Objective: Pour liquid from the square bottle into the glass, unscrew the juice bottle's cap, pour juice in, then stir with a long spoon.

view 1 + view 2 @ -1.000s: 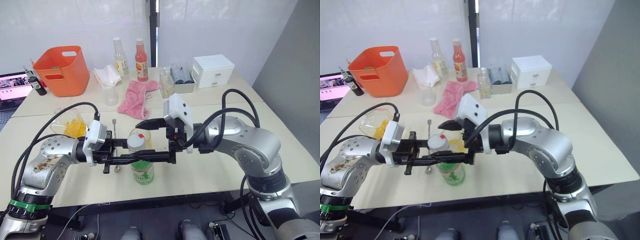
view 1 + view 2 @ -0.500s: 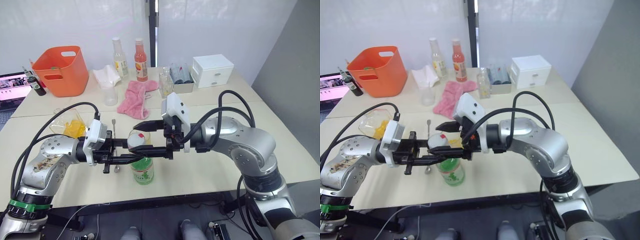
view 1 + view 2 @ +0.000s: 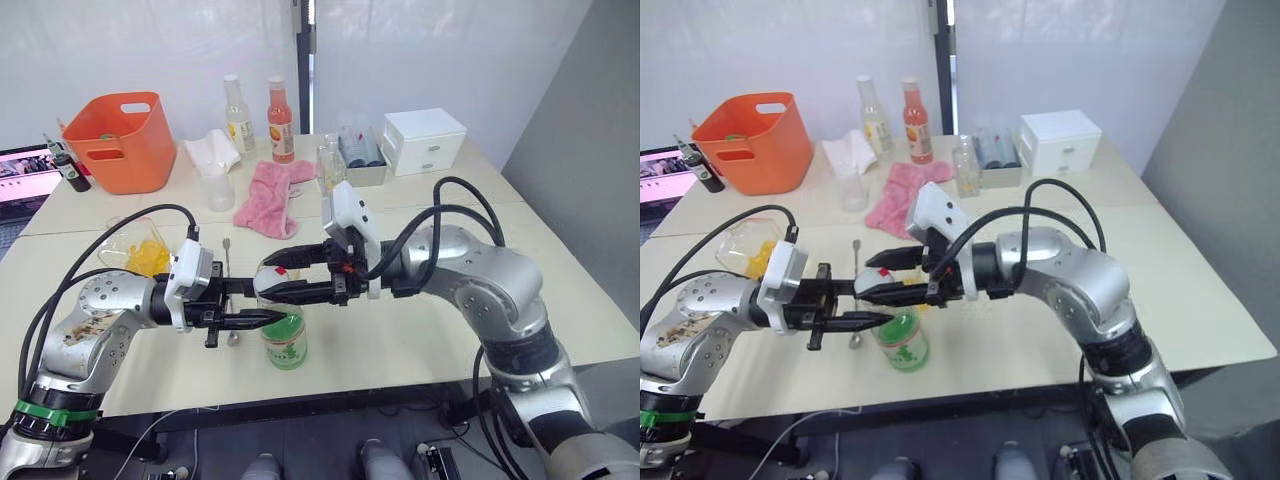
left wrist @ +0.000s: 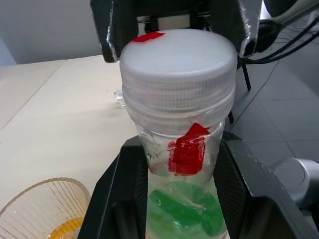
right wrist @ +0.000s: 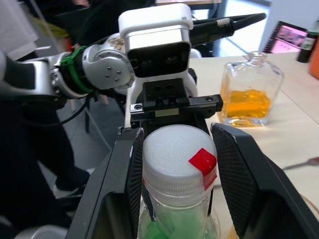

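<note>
Left wrist view: white cap (image 4: 179,55) bears red mark.

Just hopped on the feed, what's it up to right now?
The robot is at the cap-unscrewing step. The left gripper clamps the neck of the juice bottle, holding it upright on the table. The right gripper straddles the white cap, which is still on the bottle. The glass, beside the bottle, already holds some orange liquid.

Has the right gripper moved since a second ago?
Yes. The right gripper has closed in place, over the still juice bottle: its jaws now grip the cap, where before they stood wide open.
</note>
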`<state>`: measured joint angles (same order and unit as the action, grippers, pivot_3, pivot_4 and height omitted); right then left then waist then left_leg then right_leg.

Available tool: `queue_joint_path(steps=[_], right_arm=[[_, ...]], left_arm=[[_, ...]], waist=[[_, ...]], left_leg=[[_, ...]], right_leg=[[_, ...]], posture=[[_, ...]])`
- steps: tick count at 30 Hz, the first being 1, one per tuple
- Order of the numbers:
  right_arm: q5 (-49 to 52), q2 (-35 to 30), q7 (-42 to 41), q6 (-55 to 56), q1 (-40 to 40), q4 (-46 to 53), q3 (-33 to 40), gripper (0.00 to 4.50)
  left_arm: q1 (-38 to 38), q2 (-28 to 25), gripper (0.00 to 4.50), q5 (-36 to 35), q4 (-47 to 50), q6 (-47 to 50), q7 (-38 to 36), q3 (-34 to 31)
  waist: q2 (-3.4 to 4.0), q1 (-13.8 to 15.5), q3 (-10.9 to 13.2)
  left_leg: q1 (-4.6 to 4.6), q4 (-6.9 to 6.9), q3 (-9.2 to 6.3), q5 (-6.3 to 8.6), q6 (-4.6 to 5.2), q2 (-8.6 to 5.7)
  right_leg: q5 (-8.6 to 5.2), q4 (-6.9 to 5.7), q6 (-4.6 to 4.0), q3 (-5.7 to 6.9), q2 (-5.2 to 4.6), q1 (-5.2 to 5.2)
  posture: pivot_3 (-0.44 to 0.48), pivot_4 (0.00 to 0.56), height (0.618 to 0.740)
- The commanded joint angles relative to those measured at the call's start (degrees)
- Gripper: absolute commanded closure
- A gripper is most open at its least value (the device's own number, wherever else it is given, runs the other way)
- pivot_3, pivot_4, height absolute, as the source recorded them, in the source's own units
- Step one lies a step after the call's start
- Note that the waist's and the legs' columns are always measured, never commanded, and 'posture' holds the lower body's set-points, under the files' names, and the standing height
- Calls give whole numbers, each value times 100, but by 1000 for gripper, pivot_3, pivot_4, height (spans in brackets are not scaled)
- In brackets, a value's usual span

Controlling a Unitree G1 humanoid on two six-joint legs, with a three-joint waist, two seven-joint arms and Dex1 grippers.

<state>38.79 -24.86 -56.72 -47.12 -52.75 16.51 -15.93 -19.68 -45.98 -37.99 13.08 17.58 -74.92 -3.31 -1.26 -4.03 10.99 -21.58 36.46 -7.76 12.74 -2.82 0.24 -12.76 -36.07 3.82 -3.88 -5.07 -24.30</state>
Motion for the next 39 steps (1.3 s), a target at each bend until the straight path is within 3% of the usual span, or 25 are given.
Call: queue_joint_path(steps=[1,4,6,12,18,20,22,27,28,30,33,36,39], right_arm=[[-198,79,-1738,964,-665,-1116,-294,2873],[-722,334,-3144,1830,-1376,-2616,-762,2873],[-685,444,-3520,2343,-1901,-3480,-1239,2873],[82,520,-3578,3232,-3000,-4875,-2578,2873],[598,471,-3578,3612,-3402,-5266,-3088,2873],[799,433,-3578,3560,-3432,-5223,-3081,2873],[1019,343,-3578,3405,-3398,-5095,-2935,1859],[1459,68,-3578,2945,-3239,-4709,-2371,165],[1572,-44,-3578,2758,-3128,-4477,-2088,16],[1733,-264,-3578,2349,-2865,-3956,-1474,16],[1665,-501,-2736,1843,-2264,-2905,-709,16],[1407,-589,-1523,1346,-1684,-1943,-245,16],[1551,-671,344,356,-879,-634,274,16]], left_arm=[[153,-153,3100,224,8,67,-40,62],[214,-153,3100,211,64,65,-10,43],[268,-148,3100,200,127,76,24,29],[406,-126,3100,168,286,113,98,-5],[438,-128,3100,169,279,102,102,-26],[442,-128,3100,170,274,97,100,-31],[437,-128,3100,173,252,87,91,-35],[380,-136,3100,198,182,64,74,-7],[356,-136,3100,206,153,58,69,3],[298,-138,3100,215,101,57,64,19],[239,-133,3100,215,65,59,72,44],[188,-117,3100,214,42,62,85,68],[128,-84,3100,204,-9,70,82,88]], waist=[[0,-14,0],[1,-28,0],[1,-35,0],[1,-35,0],[3,-28,0],[3,-17,0],[4,-12,1],[4,1,1],[4,17,1],[3,29,1],[2,55,0],[3,33,0],[3,24,0]], left_leg=[[2,-3,3,0,0,0],[11,-12,5,0,0,3],[20,-20,8,0,0,6],[31,-41,7,0,-1,10],[43,-42,7,0,-1,34],[42,-41,7,0,-1,56],[42,-43,7,0,-1,67],[39,-45,7,0,-1,70],[38,-45,7,0,-1,69],[35,-45,6,0,-1,69],[32,-44,6,0,-1,67],[34,-44,6,0,-1,67],[37,-47,7,0,-1,70]], right_leg=[[0,1,0,0,0,-1],[-1,0,-3,0,1,1],[-2,-1,-6,0,3,2],[10,-3,-39,0,5,1],[-4,-6,-26,0,30,5],[0,-4,-35,-2,55,4],[0,-8,-46,-2,66,0],[-1,-10,-52,-2,69,-6],[-1,-8,-52,-2,68,-5],[-1,-6,-52,-2,68,-5],[-1,-3,-51,-1,66,-4],[-2,-7,-51,-1,67,-5],[-2,-12,-52,-2,70,-6]], posture=[[0,150,739],[0,150,739],[0,150,739],[0,150,739],[0,150,739],[0,150,739],[0,150,739],[0,150,739],[0,150,739],[0,150,739],[0,150,739],[0,150,739],[0,150,739]])
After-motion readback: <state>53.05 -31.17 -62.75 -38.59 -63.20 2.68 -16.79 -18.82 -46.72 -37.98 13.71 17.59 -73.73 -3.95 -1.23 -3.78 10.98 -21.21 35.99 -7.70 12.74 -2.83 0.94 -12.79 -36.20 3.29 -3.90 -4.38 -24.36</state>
